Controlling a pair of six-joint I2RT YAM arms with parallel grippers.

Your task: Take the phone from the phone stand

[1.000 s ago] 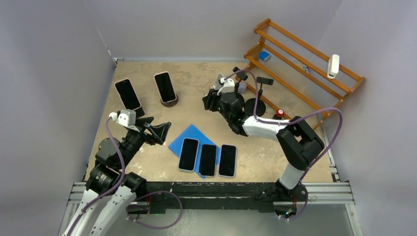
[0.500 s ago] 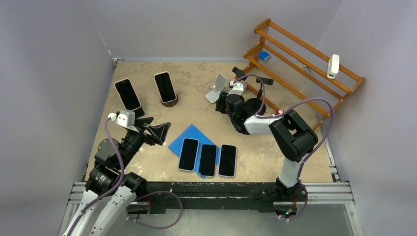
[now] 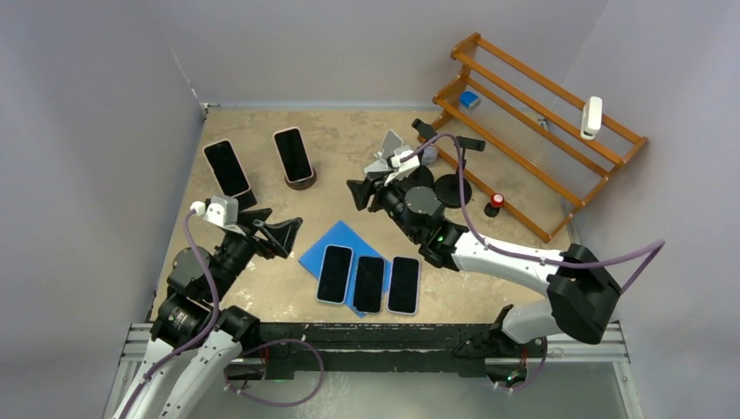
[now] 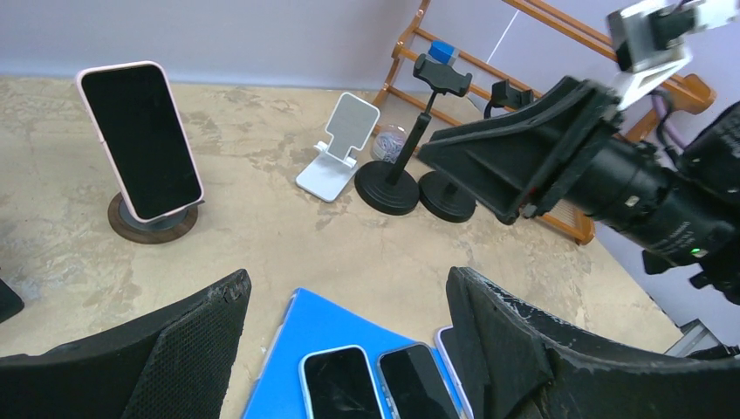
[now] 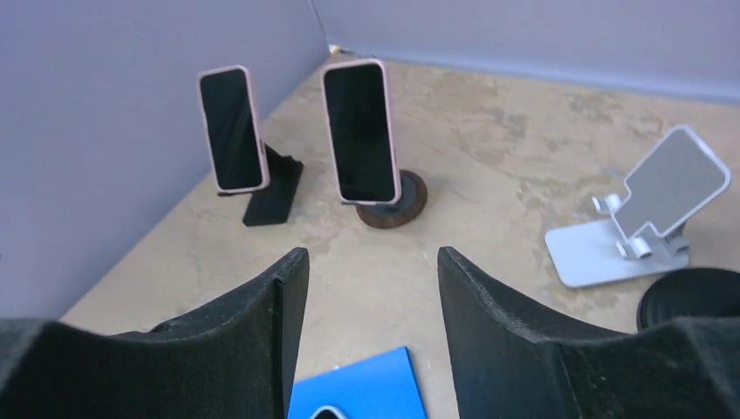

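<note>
Your right gripper (image 3: 361, 194) hung over the table (image 3: 349, 131) with its jaws apart and nothing between them, facing two propped phones. The nearer phone (image 5: 360, 131) stood upright on a round dark stand (image 5: 393, 208); the other phone (image 5: 231, 129) leaned on a black stand (image 5: 275, 194) beside the left wall (image 5: 87, 131). Your left gripper (image 3: 284, 236) was spread wide and empty too, near the blue mat (image 3: 330, 237) bearing three flat phones (image 3: 369, 284). A white folding stand (image 5: 641, 227) sat off to the right
</note>
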